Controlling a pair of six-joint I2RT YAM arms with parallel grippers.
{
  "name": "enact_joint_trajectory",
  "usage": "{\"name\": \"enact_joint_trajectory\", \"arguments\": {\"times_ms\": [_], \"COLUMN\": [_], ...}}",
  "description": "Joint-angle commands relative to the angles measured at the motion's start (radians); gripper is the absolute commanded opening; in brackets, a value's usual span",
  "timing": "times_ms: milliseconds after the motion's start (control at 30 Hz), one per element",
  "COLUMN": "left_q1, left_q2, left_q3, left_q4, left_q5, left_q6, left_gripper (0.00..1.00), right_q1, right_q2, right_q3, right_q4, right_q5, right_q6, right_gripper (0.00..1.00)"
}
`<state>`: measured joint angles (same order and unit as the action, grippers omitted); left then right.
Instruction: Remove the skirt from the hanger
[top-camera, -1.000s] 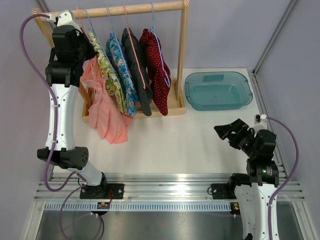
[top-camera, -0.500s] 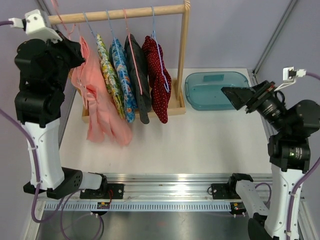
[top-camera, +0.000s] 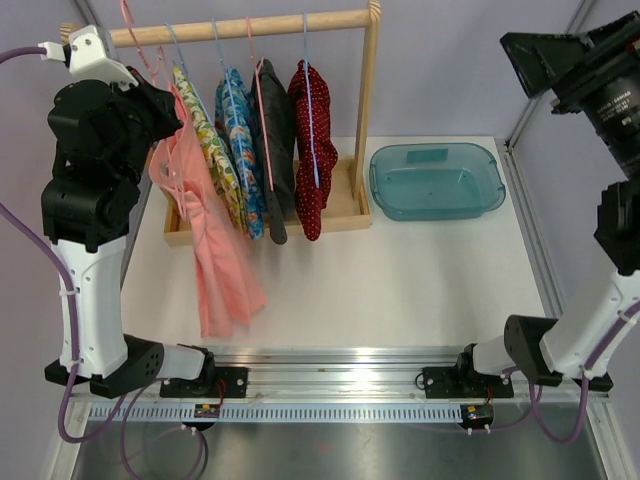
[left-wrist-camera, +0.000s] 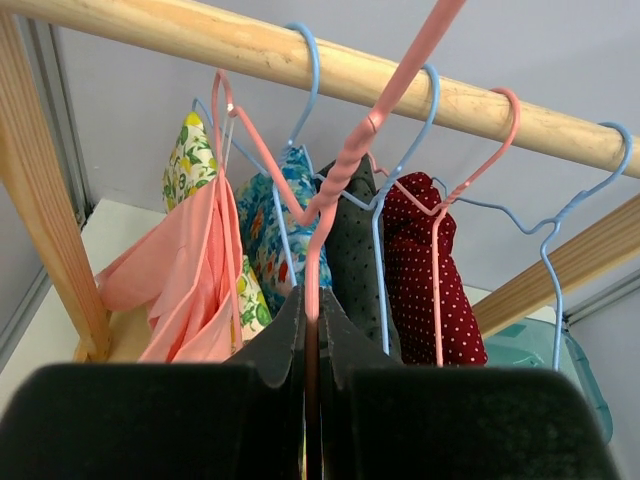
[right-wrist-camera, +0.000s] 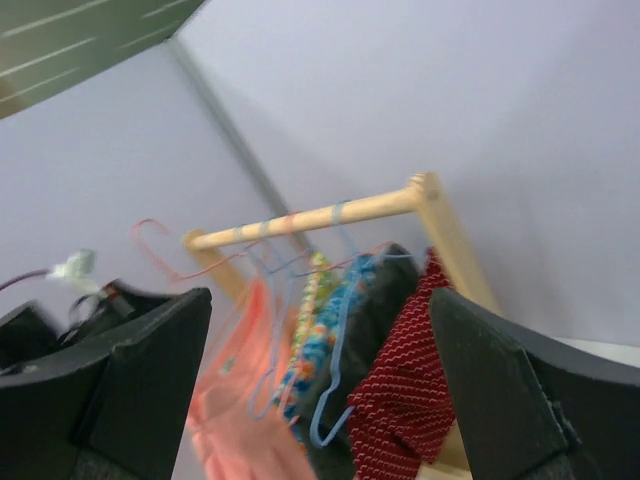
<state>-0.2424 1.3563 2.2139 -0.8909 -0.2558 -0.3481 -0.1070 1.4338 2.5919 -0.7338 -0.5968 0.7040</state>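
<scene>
One blue tub (top-camera: 435, 180) sits on the desk (top-camera: 400, 290), right of a wooden rack (top-camera: 366, 120) holding four other garments (top-camera: 312, 150). Since a moment ago the right arm (top-camera: 615, 300) has swung up high, and the right fingers (top-camera: 545, 62) are spread wide. The left fingers (left-wrist-camera: 311, 330) pinch shut on the pink hanger (left-wrist-camera: 345, 170), its hook above the rail (top-camera: 250, 25). The pink skirt (top-camera: 215, 260) hangs below them at the rack's left end.
</scene>
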Motion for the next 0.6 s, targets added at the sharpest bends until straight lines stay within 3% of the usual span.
{"name": "enact_joint_trajectory", "arguments": {"times_ms": [0, 67, 167, 200, 233, 333, 500, 567], "left_q1": [-0.008, -0.008, -0.008, -0.008, -0.008, -0.008, -0.008, -0.008], "left_q2": [-0.032, -0.046, -0.062, -0.068, -0.072, -0.092, -0.146, -0.161], "left_q3": [0.001, -0.01, -0.034, -0.045, -0.051, -0.085, -0.172, -0.194], "left_q4": [0.152, 0.15, 0.155, 0.153, 0.152, 0.156, 0.181, 0.181], "left_q5": [-0.04, -0.048, -0.063, -0.068, -0.074, -0.082, -0.085, -0.08], "left_q6": [0.023, 0.041, 0.066, 0.083, 0.09, 0.11, 0.126, 0.129], "left_gripper": [0.0, 0.0, 0.0, 0.0, 0.0, 0.0, 0.0, 0.0], "right_q1": [0.0, 0.016, 0.151, 0.232, 0.462, 0.848, 1.167, 1.295], "right_q2": [0.154, 0.181, 0.224, 0.22, 0.199, 0.166, 0.042, 0.017], "right_q3": [0.1, 0.038, -0.002, -0.054, -0.099, -0.33, -0.669, -0.717], "right_q4": [-0.338, -0.335, -0.378, -0.36, -0.336, -0.213, 0.06, 0.155], "right_q5": [0.327, 0.432, 0.563, 0.675, 0.749, 1.023, 1.153, 1.204], "right_q6": [-0.139, -0.253, -0.349, -0.389, -0.491, -0.632, -0.531, -0.518], "right_gripper": [0.98, 0.98, 0.96, 0.98, 0.99, 0.99, 0.98, 0.97]}}
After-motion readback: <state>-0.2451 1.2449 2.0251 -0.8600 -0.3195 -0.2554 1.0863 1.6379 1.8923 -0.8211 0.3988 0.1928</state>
